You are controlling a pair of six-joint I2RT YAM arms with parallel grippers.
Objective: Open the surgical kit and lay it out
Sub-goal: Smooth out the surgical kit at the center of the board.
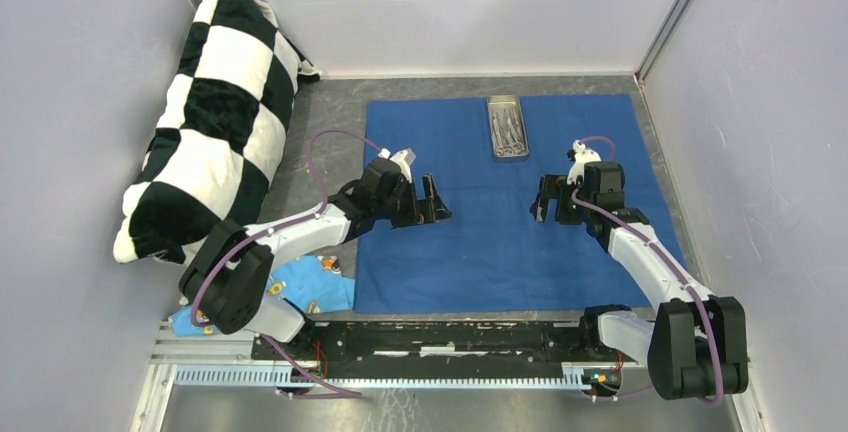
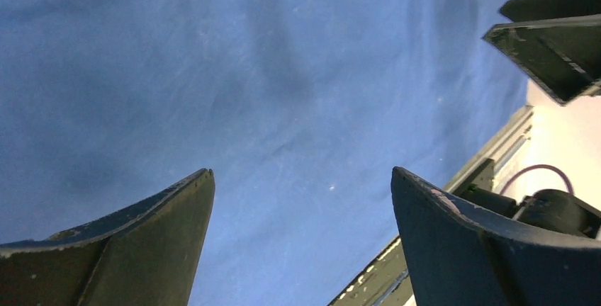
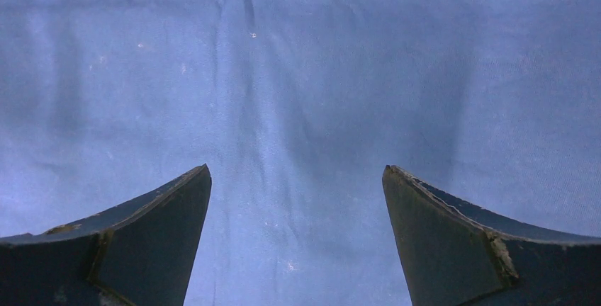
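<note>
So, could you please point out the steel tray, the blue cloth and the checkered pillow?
steel tray [image 1: 504,100], top view, its far rim.
blue cloth [image 1: 470,262], top view, a bare patch near the front.
checkered pillow [image 1: 222,112], top view, a black square near its middle.

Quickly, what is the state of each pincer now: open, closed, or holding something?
Left pincer: open, holding nothing, above the dark blue cloth wrap.
Right pincer: open, holding nothing.

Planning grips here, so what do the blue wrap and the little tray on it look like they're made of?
Blue wrap: likely woven cloth, matte, with soft creases and lint specks. Tray: apparently steel, smooth grey with a bright sheen on its rim.
</note>
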